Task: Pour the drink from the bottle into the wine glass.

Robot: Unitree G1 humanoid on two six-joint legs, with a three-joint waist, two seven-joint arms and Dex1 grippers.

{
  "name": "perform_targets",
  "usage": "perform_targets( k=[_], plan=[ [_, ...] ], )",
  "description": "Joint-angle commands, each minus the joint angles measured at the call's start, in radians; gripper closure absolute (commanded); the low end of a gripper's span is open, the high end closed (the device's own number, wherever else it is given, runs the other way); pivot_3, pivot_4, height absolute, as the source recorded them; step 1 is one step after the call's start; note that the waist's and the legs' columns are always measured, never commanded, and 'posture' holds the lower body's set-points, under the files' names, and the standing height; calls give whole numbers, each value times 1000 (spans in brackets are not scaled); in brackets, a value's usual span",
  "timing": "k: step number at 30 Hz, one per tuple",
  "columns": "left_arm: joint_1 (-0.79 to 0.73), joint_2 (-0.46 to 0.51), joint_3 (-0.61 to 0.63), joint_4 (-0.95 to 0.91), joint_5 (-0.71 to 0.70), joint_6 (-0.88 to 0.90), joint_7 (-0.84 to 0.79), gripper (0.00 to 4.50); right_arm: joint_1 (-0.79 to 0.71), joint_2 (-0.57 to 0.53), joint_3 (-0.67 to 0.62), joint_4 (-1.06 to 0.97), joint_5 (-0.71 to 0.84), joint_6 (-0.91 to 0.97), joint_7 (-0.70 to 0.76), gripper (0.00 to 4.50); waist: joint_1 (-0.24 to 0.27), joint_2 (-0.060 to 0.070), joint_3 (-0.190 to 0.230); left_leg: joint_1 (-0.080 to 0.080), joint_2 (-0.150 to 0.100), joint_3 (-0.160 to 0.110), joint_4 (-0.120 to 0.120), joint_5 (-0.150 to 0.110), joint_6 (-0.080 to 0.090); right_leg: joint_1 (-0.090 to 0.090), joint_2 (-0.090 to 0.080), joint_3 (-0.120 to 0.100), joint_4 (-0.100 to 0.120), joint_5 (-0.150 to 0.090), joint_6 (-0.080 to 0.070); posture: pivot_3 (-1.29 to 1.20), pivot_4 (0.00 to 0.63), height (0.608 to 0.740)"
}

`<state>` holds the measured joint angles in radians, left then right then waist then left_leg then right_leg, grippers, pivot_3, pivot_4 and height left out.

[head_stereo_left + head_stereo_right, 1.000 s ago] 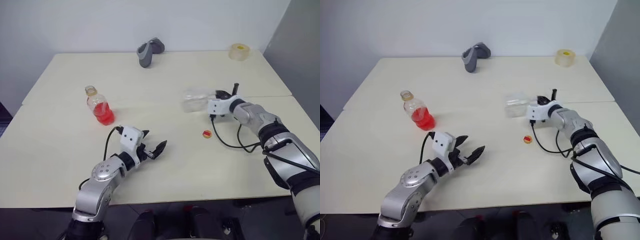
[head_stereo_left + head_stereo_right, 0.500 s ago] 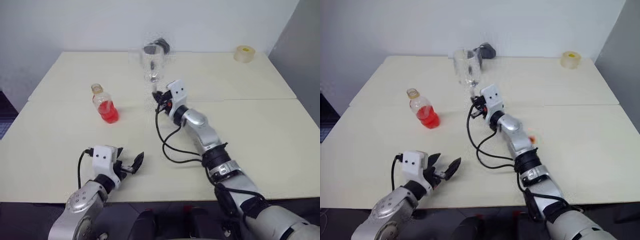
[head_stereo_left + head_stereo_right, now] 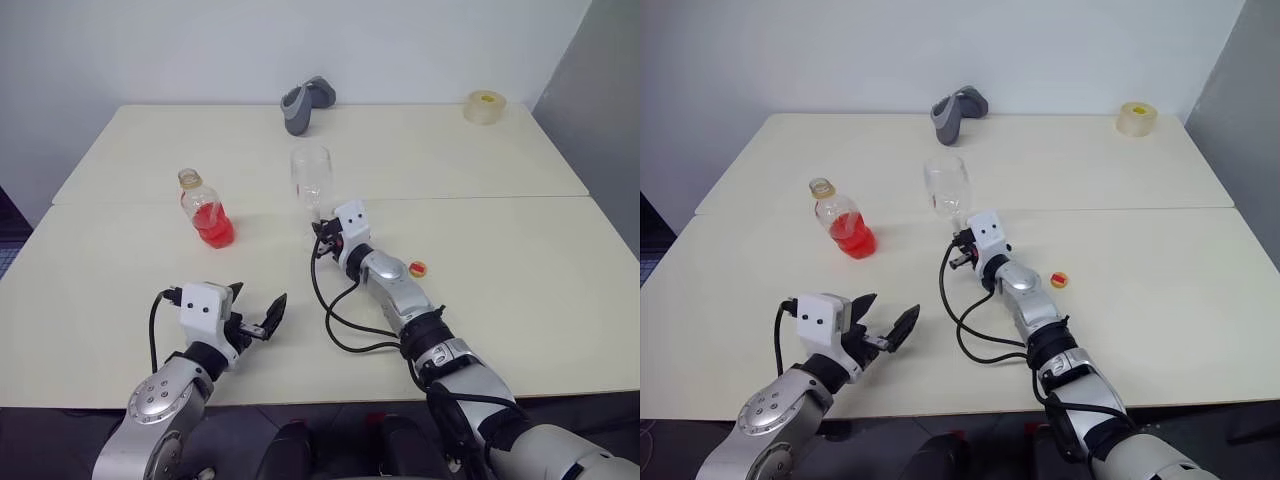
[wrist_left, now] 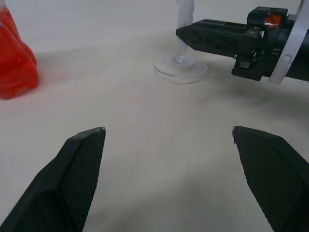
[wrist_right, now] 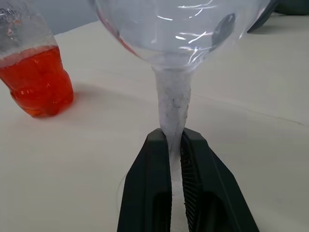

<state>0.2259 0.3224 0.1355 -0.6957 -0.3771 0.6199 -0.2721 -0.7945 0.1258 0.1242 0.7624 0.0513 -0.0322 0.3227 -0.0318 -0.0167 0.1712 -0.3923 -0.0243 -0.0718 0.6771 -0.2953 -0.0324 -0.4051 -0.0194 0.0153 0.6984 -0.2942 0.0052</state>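
Observation:
The bottle [image 3: 205, 210] stands uncapped at the table's left, its lower half holding the red drink [image 3: 213, 228]. To its right the wine glass [image 3: 311, 178] is upright and empty, its foot [image 4: 181, 70] on the table. My right gripper [image 3: 320, 236] is shut on the glass's thin stem [image 5: 172, 104], just above the foot. My left gripper [image 3: 255, 318] hovers open near the table's front edge, well short of the bottle [image 4: 14, 63], with nothing between its fingers [image 4: 82, 164].
A small yellow and red cap [image 3: 417, 268] lies on the table right of my right arm. A grey curved object [image 3: 303, 103] and a roll of tape [image 3: 485, 105] sit along the back edge. A seam [image 3: 520, 197] crosses the tabletop.
My right arm swung left with the wine glass, rolled it from lying sideways to upright and lowered it to the table's middle. My left gripper drew back toward the front edge, still open.

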Motion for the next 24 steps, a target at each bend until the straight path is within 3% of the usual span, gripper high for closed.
perform_targets(
  k=[1,7,14,24],
  plan=[
    [-11,10,13,-25,3,-16,4,0,41,-18,48,-54,-62,8,-4,4458,0,0,0,0,0,0,0,0,0,0,0,0,0,0,0,0,150,740],
    [-30,12,18,0,4,-21,2,0,137,-90,101,-243,-100,87,47,4458,3,0,-1,0,0,0,0,0,0,1,0,0,0,0,0,0,150,740],
    [-40,9,9,16,9,-29,0,0,113,-106,92,-270,-98,134,48,4458,3,0,-1,0,0,0,0,0,0,1,0,0,0,0,0,0,150,740],
    [-50,16,22,44,10,-42,-7,0,130,-117,68,-381,-48,227,86,968,2,0,-1,0,0,0,0,0,0,0,0,0,0,0,0,0,150,740]
  ],
)
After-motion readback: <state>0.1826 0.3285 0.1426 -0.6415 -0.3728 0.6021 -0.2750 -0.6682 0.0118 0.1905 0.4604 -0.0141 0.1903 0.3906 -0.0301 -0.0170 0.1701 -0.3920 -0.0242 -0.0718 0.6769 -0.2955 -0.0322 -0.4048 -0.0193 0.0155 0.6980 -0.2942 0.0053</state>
